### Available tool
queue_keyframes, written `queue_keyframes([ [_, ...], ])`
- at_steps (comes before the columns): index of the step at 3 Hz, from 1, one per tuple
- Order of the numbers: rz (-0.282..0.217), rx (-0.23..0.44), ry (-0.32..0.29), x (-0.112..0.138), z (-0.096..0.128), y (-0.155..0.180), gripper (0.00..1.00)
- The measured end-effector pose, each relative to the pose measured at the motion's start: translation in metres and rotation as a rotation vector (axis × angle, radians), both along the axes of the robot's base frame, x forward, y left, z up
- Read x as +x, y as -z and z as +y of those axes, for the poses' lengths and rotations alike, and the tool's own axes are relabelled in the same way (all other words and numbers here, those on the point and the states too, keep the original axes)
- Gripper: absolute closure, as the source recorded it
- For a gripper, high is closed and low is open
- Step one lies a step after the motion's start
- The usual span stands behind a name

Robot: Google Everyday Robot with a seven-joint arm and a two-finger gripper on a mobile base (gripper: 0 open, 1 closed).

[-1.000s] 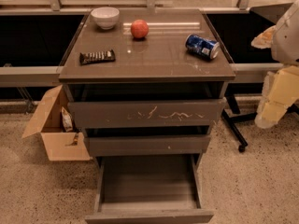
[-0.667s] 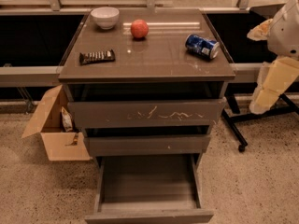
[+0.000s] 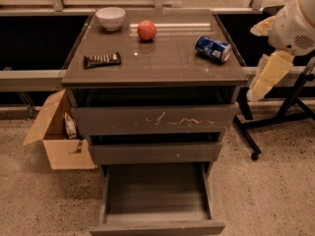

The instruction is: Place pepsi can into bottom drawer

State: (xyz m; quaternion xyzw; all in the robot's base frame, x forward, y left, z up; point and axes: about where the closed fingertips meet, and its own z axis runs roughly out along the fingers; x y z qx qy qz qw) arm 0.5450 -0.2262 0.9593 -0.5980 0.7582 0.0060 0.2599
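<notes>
The pepsi can is blue with silver ends. It lies on its side at the right of the cabinet top. The bottom drawer is pulled out towards me and shows a bare floor. My gripper hangs off the white arm at the right edge of the view. It is beside the cabinet's right side, to the right of the can and higher than it, not touching it.
A white bowl, a red apple and a dark snack bar sit on the cabinet top. The scratched top drawer and the middle drawer are slightly out. A cardboard box stands left, a black wheeled stand right.
My arm and gripper have moved left and a little up, closer to the cabinet's right side. The can and the drawers have not moved.
</notes>
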Motion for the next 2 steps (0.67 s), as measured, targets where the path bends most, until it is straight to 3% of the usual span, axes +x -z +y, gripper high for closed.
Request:
queue_keyframes([
  [1, -0.054, 0.074, 0.059, 0.0438, 0.0039, 0.0125, 0.00],
  [2, -0.057, 0.083, 0.060, 0.0471, 0.0027, 0.0130, 0.00],
])
